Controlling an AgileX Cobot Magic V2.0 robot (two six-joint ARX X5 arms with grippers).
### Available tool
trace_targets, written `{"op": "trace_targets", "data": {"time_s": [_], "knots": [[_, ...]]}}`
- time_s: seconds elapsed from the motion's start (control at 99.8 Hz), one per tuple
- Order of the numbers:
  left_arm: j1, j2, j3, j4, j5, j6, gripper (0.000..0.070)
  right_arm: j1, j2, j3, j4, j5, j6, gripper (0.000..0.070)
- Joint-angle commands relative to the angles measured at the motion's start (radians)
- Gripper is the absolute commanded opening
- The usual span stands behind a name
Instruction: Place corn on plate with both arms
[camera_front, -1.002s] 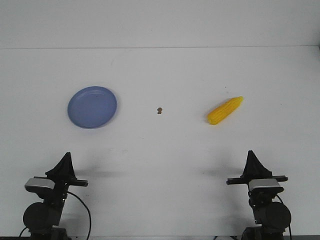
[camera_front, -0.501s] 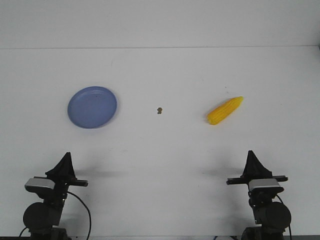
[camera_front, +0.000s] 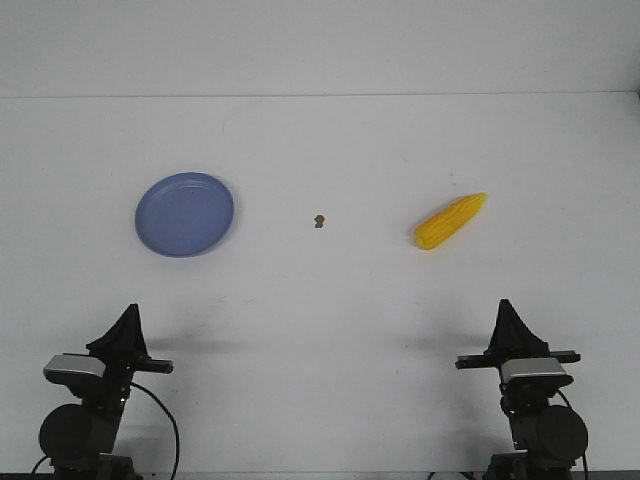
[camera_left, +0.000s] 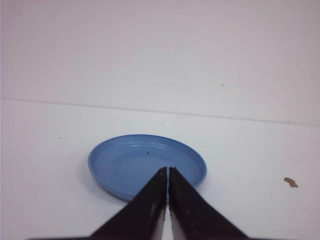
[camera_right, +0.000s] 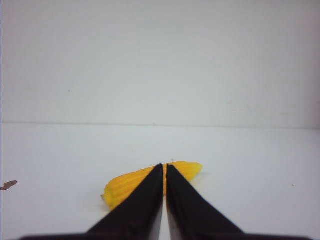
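Corn (camera_front: 451, 221) lies right, well apart from the plate (camera_front: 185, 214) at left; left gripper (camera_left: 167, 172) and right gripper (camera_right: 165, 169) both pinched together, holding nothing

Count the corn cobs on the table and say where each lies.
1. The corn lies on the table's right side, ahead of the right arm, apart from the plate at left. Nothing hides another.

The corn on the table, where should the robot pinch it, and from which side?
Probably around the thick middle of the corn, coming down from above with the right gripper, which is nearest. The cob lies flat and slanted, tapering toward its far tip, so fingers set across its width should slip less than at either end.
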Motion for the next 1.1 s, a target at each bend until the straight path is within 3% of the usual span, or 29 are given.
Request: {"op": "trace_targets", "data": {"time_s": [0.0,0.361,0.811,1.092], "knots": [[0.000,0.021,0.048,-0.044,-0.002,0.000,0.0006,0.000,0.002,0.057,-0.038,0.004,0.003,0.0016],[0.000,0.275,0.385,-0.277,-0.002,0.000,0.0006,0.000,0.183,0.375,-0.335,0.004,0.016,0.0016],[0.000,0.789,0.931,-0.816,-0.002,-0.003,0.0006,0.000,0.643,0.823,-0.790,0.003,0.016,0.0016],[0.000,0.896,0.992,-0.863,-0.002,0.000,0.0006,0.000,0.760,0.883,-0.833,-0.005,0.016,0.0016]]}}
